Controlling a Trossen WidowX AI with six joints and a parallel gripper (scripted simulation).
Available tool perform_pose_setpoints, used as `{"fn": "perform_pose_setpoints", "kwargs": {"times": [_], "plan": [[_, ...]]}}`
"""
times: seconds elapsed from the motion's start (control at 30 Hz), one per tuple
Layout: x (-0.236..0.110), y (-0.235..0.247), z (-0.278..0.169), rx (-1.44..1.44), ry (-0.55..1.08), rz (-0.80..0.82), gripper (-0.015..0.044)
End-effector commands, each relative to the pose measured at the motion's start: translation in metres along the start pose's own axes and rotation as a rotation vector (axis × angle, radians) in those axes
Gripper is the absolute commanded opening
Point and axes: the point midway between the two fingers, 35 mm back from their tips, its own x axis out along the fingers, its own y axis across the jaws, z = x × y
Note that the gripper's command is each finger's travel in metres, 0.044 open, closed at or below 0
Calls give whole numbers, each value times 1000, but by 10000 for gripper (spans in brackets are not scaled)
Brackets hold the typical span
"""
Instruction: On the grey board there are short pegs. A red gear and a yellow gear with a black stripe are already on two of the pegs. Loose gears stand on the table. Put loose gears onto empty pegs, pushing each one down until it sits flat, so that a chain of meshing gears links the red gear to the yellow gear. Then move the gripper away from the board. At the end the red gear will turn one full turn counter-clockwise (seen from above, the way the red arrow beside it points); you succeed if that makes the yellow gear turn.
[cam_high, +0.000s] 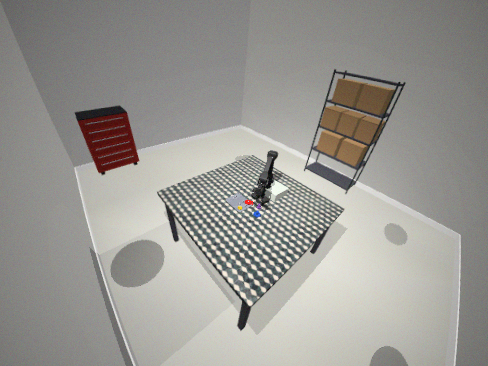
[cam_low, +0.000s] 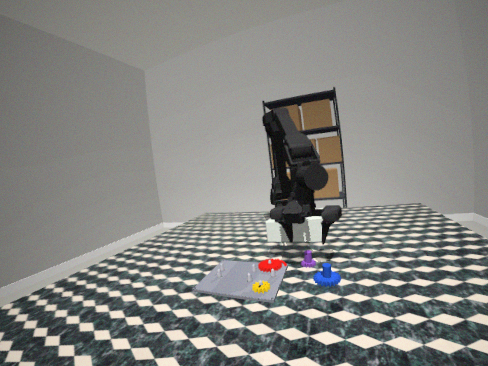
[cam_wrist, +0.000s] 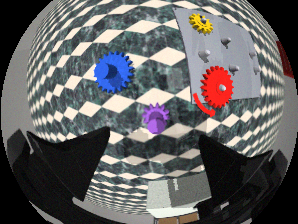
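Well inside the worktop's (cam_high: 250, 270) (cam_low: 160, 335) (cam_wrist: 65, 75) edges, towards its left corner in the top view: grey board (cam_high: 232, 202) (cam_low: 235, 287) (cam_wrist: 245, 45), flat, bearing bare pegs, one red gear (cam_high: 249, 202) (cam_low: 270, 266) (cam_wrist: 211, 93) and one yellow gear (cam_high: 240, 208) (cam_low: 261, 287) (cam_wrist: 198, 22). Beside the board, loose: one purple gear (cam_high: 259, 206) (cam_low: 308, 262) (cam_wrist: 156, 118), small; one blue gear (cam_high: 257, 214) (cam_low: 327, 279) (cam_wrist: 113, 73), larger, nearer the worktop's near corner. Above the purple gear's surroundings: gripper (cam_high: 262, 201) (cam_low: 307, 242) (cam_wrist: 156, 136), fingers wide apart, nothing grasped.

Matte black segmented arm (cam_high: 268, 171) (cam_low: 292, 145), rounded joint housing (cam_low: 314, 176), black hand (cam_high: 261, 199) (cam_low: 308, 241) (cam_wrist: 156, 136) with tapering, pointed fingers (cam_low: 327, 231).
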Motion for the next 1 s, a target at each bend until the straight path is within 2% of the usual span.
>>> {"fn": "perform_pose_setpoints", "kwargs": {"times": [0.0,0.97], "plan": [[12,-1,-3,3,15,-9,440],[39,-1,-4,3,16,-9,440]]}}
